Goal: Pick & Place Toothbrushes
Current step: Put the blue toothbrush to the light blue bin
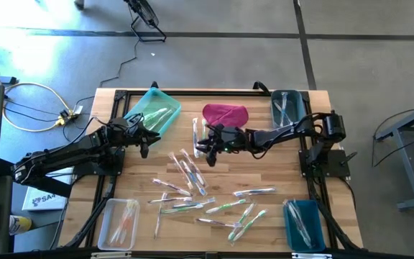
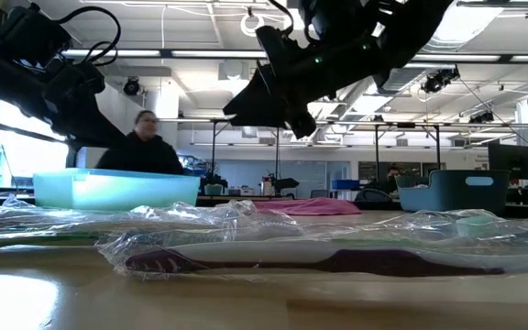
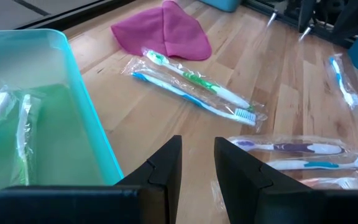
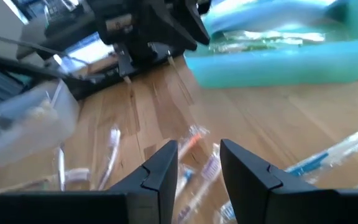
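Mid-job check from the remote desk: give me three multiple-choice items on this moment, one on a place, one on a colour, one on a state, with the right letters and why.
1. Where does the magenta cloth lie?
A. At the far edge of the table, between the mint tray and the far right bin
B. Inside the clear bin
C. On the floor

2. What colour is the bin at the near right corner?
A. Red
B. Dark blue
C. Yellow

3. What is in the left pincer?
A. A toothbrush
B. The cloth
C. Nothing; the fingers stand slightly apart

Answers:
1 A, the high view shows the cloth between those two containers.
2 B, it shows dark blue from above.
3 C, the left wrist view shows bare wood through the gap.
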Robot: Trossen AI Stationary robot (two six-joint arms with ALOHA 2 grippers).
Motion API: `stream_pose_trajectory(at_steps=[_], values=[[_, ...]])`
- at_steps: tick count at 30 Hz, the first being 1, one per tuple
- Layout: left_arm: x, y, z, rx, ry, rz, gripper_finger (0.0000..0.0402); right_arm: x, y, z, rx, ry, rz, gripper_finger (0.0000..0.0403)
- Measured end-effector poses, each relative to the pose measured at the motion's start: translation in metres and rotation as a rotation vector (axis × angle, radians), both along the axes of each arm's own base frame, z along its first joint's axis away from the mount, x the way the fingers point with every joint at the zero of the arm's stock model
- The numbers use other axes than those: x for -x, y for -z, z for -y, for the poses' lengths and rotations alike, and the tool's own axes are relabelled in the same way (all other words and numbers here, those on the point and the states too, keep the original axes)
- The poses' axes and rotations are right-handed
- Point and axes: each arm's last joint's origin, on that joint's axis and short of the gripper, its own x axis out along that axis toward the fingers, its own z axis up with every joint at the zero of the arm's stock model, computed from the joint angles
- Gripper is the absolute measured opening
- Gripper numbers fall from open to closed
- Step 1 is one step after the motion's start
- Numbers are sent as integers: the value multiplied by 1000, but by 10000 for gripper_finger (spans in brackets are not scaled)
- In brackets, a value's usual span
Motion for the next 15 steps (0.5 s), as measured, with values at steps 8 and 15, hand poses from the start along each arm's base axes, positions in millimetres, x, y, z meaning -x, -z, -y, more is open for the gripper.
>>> stream_pose_trajectory(at_steps=[8,15], values=[[0,0,0,-21,8,-6,93,-5,-10,-1,-54,139,59,113],[-1,-2,0,-32,8,10,93,-14,-28,-2,-9,316,-38,113]])
